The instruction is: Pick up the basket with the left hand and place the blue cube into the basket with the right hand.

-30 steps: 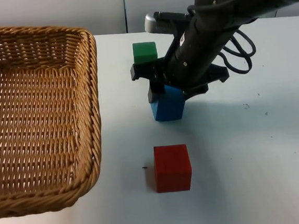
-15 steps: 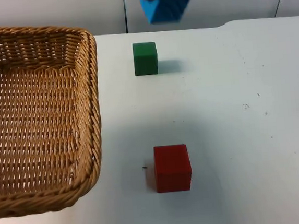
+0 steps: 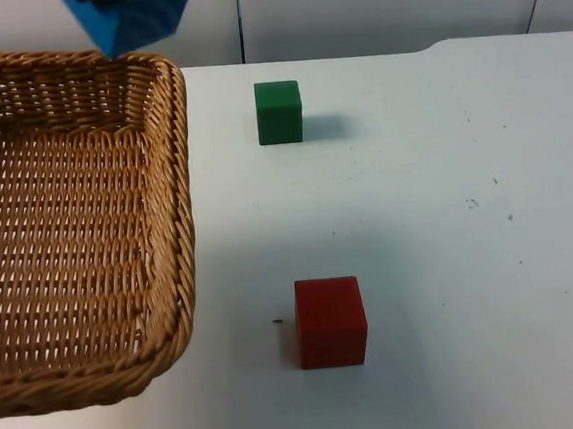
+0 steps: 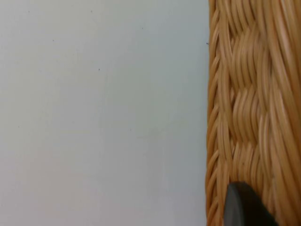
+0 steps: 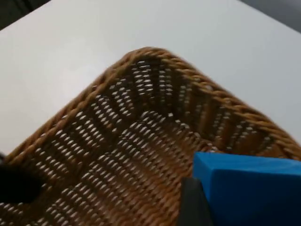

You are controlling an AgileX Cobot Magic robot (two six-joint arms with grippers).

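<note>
- We've got the blue cube point(image 3: 132, 15) up in the air at the top left of the top view, tilted, right over the far rim of the basket point(image 3: 175, 184).
- The right tool point(image 5: 190, 207) is clamped on that cube, with the basket's woven inside showing below it.
- The left tool point(image 4: 244, 207) sits against the basket's rim; we can't tell its grip.
- The green cube point(image 3: 279, 112) and red cube point(image 3: 330, 321) sit on the tabletop point(image 3: 469, 239), well apart.

Cube point(image 3: 129, 15) above basket's point(image 3: 178, 184) far corner — seemingly aloft.
</note>
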